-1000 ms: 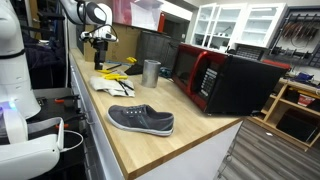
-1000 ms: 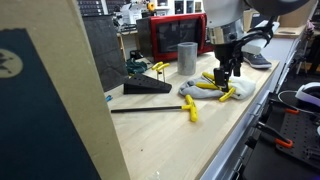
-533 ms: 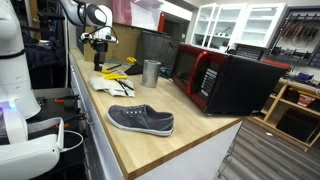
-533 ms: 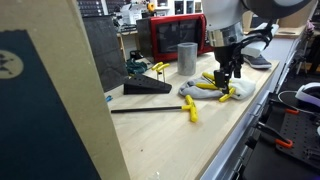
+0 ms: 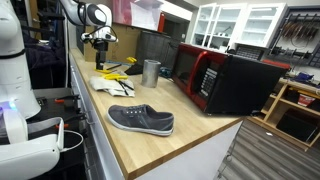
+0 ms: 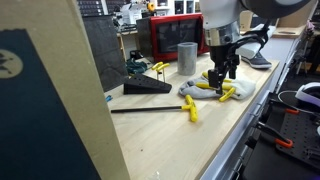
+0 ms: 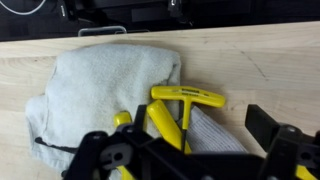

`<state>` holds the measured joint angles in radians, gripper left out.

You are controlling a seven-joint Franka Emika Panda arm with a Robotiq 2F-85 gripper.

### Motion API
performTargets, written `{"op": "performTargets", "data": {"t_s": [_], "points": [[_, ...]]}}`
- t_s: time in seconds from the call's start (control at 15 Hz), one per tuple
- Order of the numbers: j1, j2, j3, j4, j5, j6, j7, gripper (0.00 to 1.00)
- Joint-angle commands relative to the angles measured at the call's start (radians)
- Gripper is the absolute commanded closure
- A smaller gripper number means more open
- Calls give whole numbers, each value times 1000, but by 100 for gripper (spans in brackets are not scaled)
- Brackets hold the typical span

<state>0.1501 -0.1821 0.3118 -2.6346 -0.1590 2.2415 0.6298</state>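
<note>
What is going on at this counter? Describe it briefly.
A robot arm's hand hangs just above some yellow-handled tools lying on a pale cloth on the wooden counter. In the wrist view its fingers stand apart, one T-shaped tool between them, gripping nothing. A metal cup, a red microwave and a grey shoe sit further along.

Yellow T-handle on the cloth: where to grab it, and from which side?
Probably best: grip the crossbar of the yellow T-handle from straight above. It lies flat, partly on the cloth. The bar is straight and narrow with its long sides exposed, and the open end effector hangs above it.
</note>
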Motion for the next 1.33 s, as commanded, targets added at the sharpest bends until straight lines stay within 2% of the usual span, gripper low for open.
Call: {"op": "performTargets", "data": {"t_s": [0.0, 0.53, 0.6, 0.67, 1.07, 1.13, 1.27], "points": [[13, 58, 6, 25, -28, 28, 66, 0], [22, 119, -18, 18, -165, 65, 194, 0], [24, 122, -20, 17, -177, 66, 202, 25], [25, 123, -21, 18, -187, 66, 210, 26], [28, 123, -23, 19, -218, 59, 234, 70], [29, 120, -23, 19, -219, 58, 232, 75], [31, 113, -22, 17, -215, 56, 226, 76]]}}
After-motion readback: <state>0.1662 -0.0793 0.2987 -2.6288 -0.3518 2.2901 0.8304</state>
